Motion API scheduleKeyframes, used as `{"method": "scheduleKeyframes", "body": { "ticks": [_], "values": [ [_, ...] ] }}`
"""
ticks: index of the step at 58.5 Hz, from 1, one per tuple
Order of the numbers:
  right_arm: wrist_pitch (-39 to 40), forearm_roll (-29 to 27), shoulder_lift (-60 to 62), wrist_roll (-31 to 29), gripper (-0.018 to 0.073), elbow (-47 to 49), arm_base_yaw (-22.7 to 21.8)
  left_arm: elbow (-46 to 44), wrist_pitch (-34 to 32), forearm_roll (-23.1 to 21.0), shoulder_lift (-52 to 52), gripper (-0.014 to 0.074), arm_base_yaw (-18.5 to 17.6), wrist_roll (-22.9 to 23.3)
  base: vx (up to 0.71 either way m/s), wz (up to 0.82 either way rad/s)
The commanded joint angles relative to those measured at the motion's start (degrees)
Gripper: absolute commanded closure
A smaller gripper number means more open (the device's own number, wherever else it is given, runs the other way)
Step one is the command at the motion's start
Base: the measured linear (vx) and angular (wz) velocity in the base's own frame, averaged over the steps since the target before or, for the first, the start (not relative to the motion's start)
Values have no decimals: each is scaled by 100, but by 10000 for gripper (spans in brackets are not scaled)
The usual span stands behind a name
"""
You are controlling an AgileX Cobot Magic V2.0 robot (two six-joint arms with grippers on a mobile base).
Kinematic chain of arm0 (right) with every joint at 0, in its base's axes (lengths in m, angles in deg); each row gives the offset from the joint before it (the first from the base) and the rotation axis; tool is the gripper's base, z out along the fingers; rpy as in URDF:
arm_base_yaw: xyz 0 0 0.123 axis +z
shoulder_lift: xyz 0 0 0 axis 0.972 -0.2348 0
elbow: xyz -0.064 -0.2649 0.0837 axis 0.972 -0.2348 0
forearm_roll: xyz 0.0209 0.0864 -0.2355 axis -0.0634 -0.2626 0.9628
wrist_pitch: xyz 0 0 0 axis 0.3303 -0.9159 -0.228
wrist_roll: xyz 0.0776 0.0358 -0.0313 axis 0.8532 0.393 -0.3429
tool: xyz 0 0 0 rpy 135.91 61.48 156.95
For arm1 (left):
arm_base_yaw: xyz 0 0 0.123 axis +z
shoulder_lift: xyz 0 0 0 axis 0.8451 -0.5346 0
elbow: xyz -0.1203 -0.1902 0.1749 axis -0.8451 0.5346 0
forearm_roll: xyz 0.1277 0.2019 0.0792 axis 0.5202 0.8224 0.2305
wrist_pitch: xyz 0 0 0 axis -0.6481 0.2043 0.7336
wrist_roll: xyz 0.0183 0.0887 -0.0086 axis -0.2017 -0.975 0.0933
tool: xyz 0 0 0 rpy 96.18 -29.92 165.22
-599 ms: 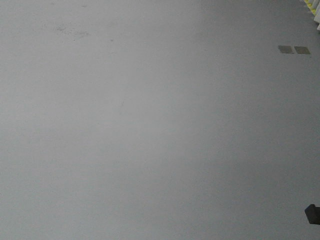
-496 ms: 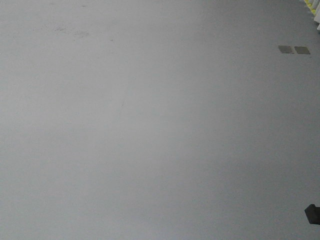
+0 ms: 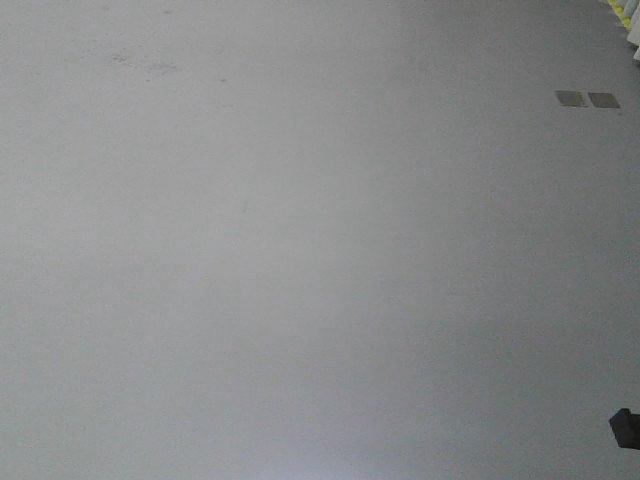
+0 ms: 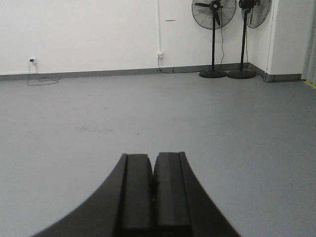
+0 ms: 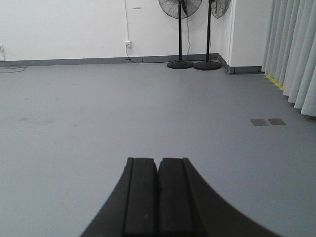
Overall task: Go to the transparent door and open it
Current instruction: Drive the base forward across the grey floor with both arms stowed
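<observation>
Both closed: left gripper [image 4: 153,160]; right gripper [image 5: 158,163]

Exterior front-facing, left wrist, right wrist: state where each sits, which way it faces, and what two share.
Exterior front-facing: on the robot, tilted down at grey floor; two floor plates upper right; no arm visible.
Left wrist: behind the shut left gripper, looking level across floor to two pedestal fans.
Right wrist: behind the shut right gripper, same fans ahead, curtain at right.
Shared: front and right wrist both show the floor plates.
</observation>
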Motion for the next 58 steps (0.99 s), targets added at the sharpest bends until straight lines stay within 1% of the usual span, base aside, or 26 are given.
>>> {"method": "scheduleKeyframes", "body": {
  "ticks": [1,38,58],
  "values": [
    [459,-17,89,-31,565,-19,-38,85,-487,-41,78,603,-37,34,0,0],
    [459,-17,89,-31,565,-19,-38,85,-487,-41,78,603,-37,34,3,0],
    [459,-17,89,-31,565,-19,-38,85,-487,-41,78,603,-37,34,5,-7]
  ]
}}
